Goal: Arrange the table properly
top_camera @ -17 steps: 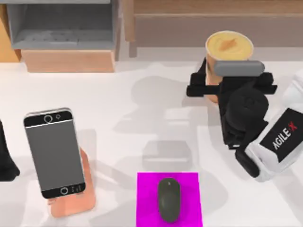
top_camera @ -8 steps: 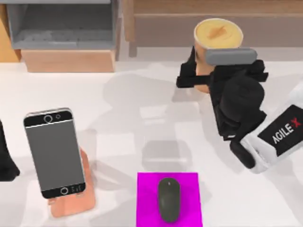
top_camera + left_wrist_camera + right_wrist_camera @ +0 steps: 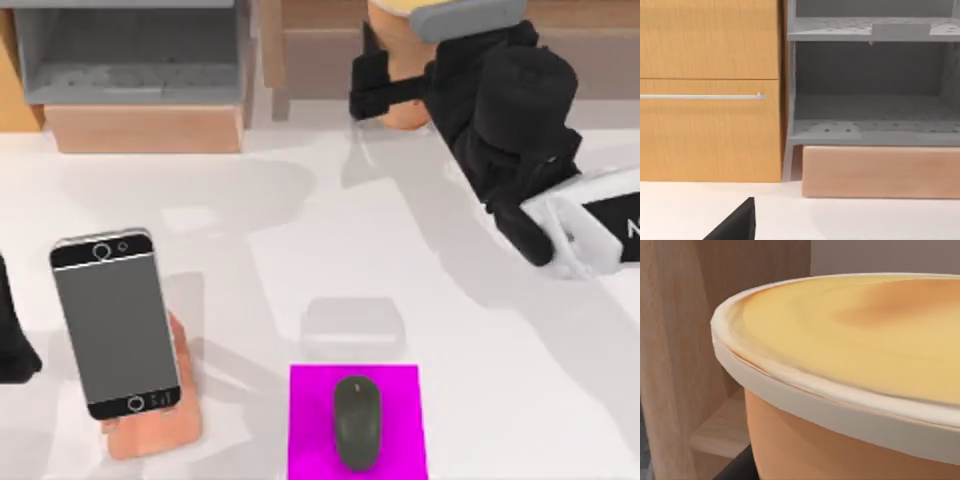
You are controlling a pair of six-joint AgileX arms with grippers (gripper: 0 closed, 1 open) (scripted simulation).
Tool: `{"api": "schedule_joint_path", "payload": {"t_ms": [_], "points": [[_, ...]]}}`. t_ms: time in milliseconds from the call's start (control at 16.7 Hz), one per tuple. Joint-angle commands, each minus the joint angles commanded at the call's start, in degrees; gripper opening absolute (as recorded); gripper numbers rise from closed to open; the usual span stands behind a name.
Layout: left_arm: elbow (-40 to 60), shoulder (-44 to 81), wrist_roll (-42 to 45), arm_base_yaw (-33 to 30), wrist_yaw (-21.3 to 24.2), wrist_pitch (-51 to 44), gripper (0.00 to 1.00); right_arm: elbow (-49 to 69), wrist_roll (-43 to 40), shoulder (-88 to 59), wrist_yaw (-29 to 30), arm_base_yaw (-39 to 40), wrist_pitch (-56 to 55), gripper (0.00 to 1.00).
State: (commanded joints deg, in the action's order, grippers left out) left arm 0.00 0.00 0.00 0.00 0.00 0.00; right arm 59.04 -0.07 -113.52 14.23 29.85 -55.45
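1. Spanning most of the top view, the white table (image 3: 300,230) is seen below the shelf unit (image 3: 130,60) at the upper left of the frame.
2. At the upper right, the right gripper (image 3: 400,75) is seen clamped on an orange cup (image 3: 395,60), which is held in front of the wooden shelf (image 3: 320,50); the cup's cream lid (image 3: 850,340) is shown close in the right wrist view.
3. A phone (image 3: 115,325) is propped on a stand (image 3: 160,425) at the lower left.
4. A magenta pad (image 3: 400,420) at bottom centre is topped by a dark mouse (image 3: 356,422).
5. The left arm (image 3: 12,340) is parked at the left edge; whether its fingers are apart cannot be told.
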Motion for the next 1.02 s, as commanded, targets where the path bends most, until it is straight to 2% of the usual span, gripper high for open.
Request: {"api": "schedule_joint_path", "payload": {"t_ms": [420, 840, 1020], "points": [[0.0, 0.0, 0.0, 0.0, 0.0, 0.0, 1.00, 7.5, -1.4, 5.7, -4.5, -9.2, 10.1, 0.00], [0.0, 0.0, 0.0, 0.0, 0.0, 0.0, 1.00, 14.3, -0.6, 2.4, -8.4, -24.9, 15.4, 0.00], [0.0, 0.0, 0.0, 0.0, 0.0, 0.0, 1.00, 15.8, 0.5, 0.4, -10.4, -28.0, 16.7, 0.00]]}}
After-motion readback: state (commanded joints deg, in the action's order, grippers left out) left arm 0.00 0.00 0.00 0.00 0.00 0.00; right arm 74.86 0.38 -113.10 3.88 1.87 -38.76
